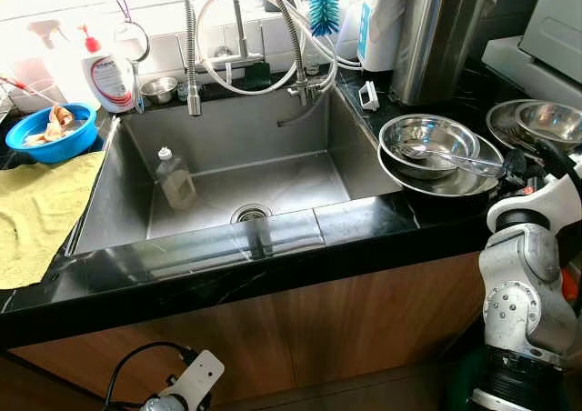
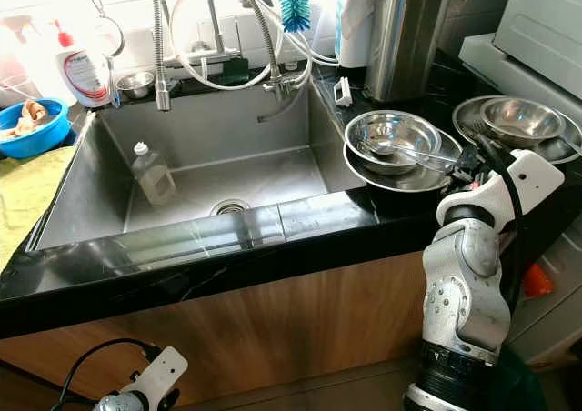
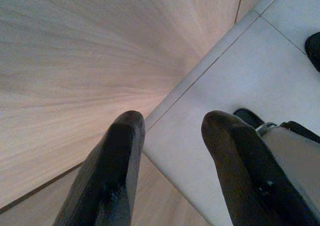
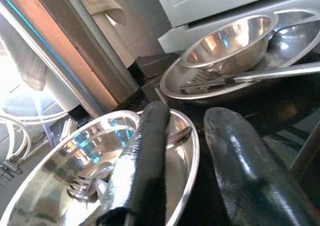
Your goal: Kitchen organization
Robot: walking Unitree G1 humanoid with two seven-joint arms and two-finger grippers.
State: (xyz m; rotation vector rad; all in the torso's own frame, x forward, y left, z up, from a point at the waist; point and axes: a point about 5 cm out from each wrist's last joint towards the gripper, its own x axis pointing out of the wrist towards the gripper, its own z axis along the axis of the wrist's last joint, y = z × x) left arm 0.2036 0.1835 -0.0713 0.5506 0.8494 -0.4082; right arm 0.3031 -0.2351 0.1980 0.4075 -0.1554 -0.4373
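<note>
Two nested steel bowls (image 1: 436, 152) sit on the black counter right of the sink, with cutlery lying across them. My right gripper (image 4: 187, 151) hovers at their right rim, fingers open, and a utensil handle tip (image 4: 180, 134) shows in the gap without being gripped. From the head, that gripper (image 2: 468, 165) is just beside the bowls. Further right stands a second steel bowl on a steel plate (image 1: 536, 120). My left gripper (image 3: 172, 151) hangs low by the wooden cabinet front, open and holding nothing, pointing at the tiled floor.
The steel sink (image 1: 273, 129) holds a clear bottle (image 1: 175, 179). On the left lie a yellow cloth (image 1: 36, 211) and a blue bowl (image 1: 53, 131) of scraps. A soap bottle (image 1: 109, 75), faucet hoses (image 1: 245, 61), a blue brush (image 1: 323, 6) and a tall steel canister (image 1: 441, 34) line the back.
</note>
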